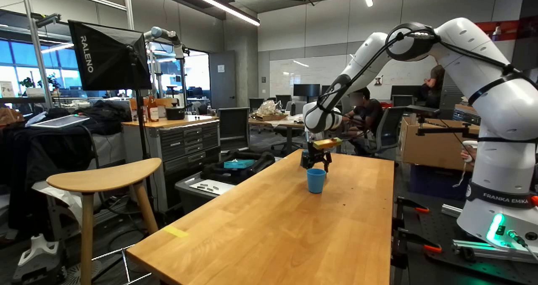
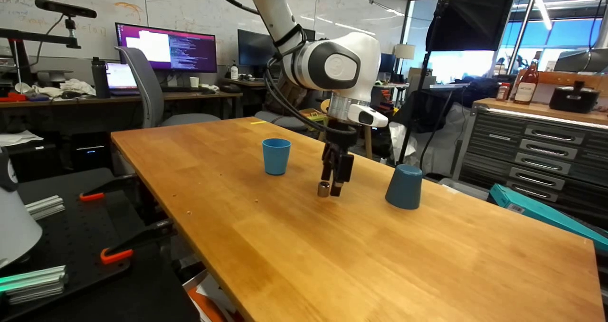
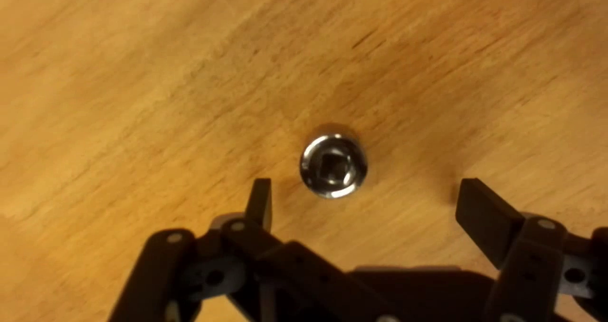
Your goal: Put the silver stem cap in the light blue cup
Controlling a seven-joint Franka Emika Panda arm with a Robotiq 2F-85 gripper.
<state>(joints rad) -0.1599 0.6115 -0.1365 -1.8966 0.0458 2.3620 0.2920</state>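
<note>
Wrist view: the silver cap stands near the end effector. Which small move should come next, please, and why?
Probably ease the end effector slightly toward the silver cap, to centre it before closing. In the wrist view, the fingers are open and clear of the cap, which appears nearer the finger at picture left and mostly beyond the fingers' ends.

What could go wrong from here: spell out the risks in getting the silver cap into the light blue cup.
In the wrist view, the silver cap sits nearer one of the open fingers, so closing might shove or tip it. Being round and shiny, it may slip while lifted. The light blue cup stands upright, apart from the cap; a poorly aimed release could drop the cap outside it.
</note>
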